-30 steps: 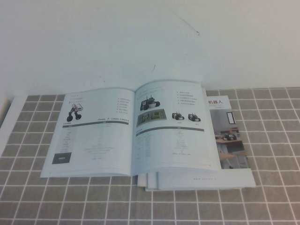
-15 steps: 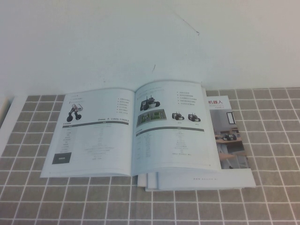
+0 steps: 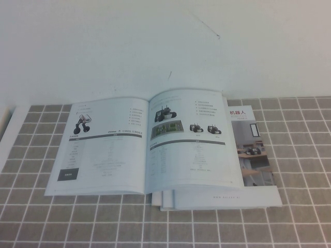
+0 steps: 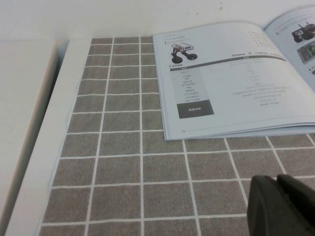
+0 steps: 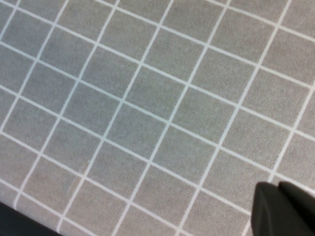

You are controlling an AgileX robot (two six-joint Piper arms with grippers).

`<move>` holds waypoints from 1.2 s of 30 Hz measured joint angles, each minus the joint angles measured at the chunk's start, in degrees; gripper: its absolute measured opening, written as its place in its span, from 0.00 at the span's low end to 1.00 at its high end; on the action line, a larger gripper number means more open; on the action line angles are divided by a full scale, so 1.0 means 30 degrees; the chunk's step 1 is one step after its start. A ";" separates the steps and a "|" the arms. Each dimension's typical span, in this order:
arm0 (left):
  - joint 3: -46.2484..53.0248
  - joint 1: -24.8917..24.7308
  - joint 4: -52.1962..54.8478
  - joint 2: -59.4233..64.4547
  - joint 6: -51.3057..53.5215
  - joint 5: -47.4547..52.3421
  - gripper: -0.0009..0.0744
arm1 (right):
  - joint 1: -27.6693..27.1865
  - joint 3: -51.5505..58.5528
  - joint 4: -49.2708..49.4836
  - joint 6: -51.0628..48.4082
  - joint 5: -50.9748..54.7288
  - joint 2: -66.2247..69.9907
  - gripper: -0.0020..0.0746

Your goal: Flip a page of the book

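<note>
The book (image 3: 147, 144) lies open and flat on the checked cloth. Its left-hand page (image 3: 103, 144) shows a two-wheeled robot and a dark rectangle. Its right-hand page (image 3: 189, 142) shows a black wheeled robot above small photos. The left page also shows in the left wrist view (image 4: 231, 78). My left gripper (image 4: 276, 179) is shut and empty, over the cloth short of the book's near left corner. My right gripper (image 5: 278, 187) is shut and empty over bare cloth, with the book out of that view. Neither gripper shows in the high view.
A booklet with a room photo and Chinese characters (image 3: 251, 150) lies under the book's right side, and more white sheets (image 3: 217, 199) stick out at the front. The grey checked cloth (image 3: 300, 155) covers the table. A white ledge (image 4: 29, 123) runs along the cloth's left edge.
</note>
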 joint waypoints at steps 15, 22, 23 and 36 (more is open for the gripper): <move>0.0000 0.0000 0.0000 0.0000 -0.0030 0.0004 0.01 | 0.0000 0.0145 0.0000 0.0000 -0.0082 -0.0038 0.02; 0.0000 0.0000 0.0000 -0.0034 -0.0125 0.0037 0.01 | 0.0000 0.1703 -0.1014 -0.0251 -0.2898 -0.1864 0.02; 0.0000 0.0000 0.0000 -0.0034 -0.0125 0.0037 0.01 | 0.0000 0.2194 -0.1536 -0.0267 -0.4186 -0.2571 0.02; 0.0000 0.0000 -0.0013 -0.0034 -0.0169 0.0037 0.01 | -0.0944 0.9811 -0.6212 -0.0011 -1.2315 -1.2359 0.02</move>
